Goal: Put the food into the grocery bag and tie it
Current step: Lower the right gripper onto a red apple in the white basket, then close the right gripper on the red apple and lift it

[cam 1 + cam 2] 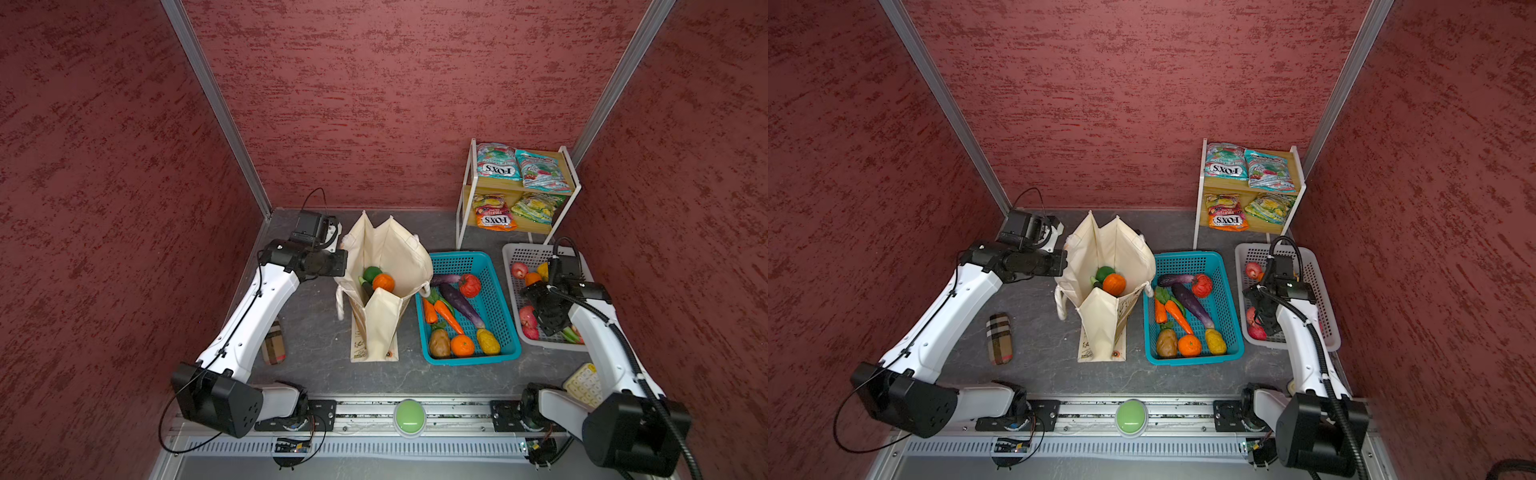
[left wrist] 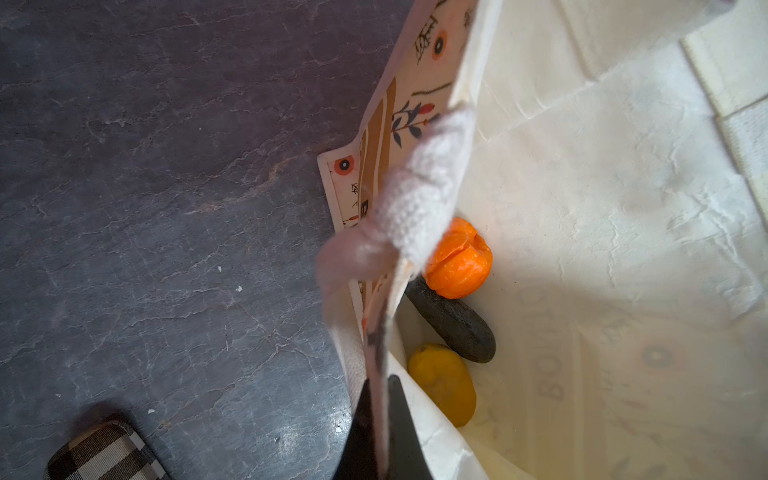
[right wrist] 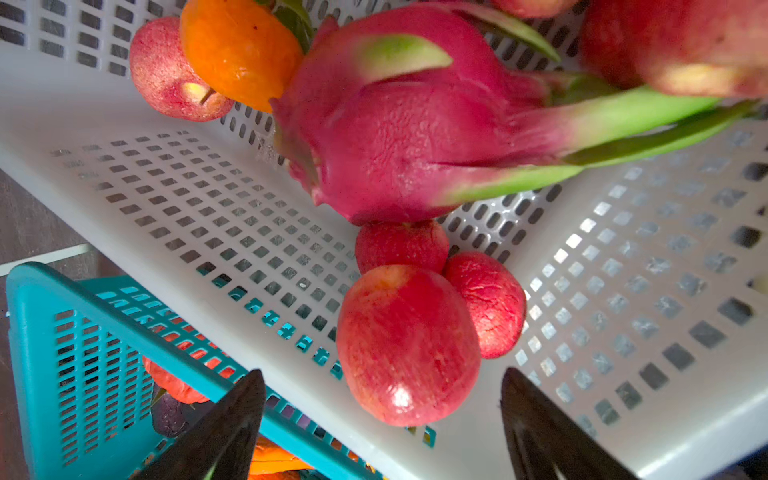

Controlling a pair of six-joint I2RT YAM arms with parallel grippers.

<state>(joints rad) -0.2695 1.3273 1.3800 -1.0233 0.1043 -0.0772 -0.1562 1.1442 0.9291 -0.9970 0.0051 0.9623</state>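
Cream canvas of the grocery bag (image 1: 390,249), standing mid-frame in both top views, is pinched at its rim by the closed left gripper (image 2: 380,386); an orange pumpkin (image 2: 459,266) lies inside. At frame right, the right gripper (image 3: 380,374) hangs wide open over a red apple (image 3: 407,345) in the white basket (image 3: 208,166), holding nothing. A dragon fruit (image 3: 395,137) lies just beyond. The teal basket (image 1: 457,262) stands between bag and white basket.

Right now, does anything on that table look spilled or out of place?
Nothing is spilled. Two non-food things stand out: a plaid pouch lying alone beside the left arm, and a cream keypad half under the right arm.
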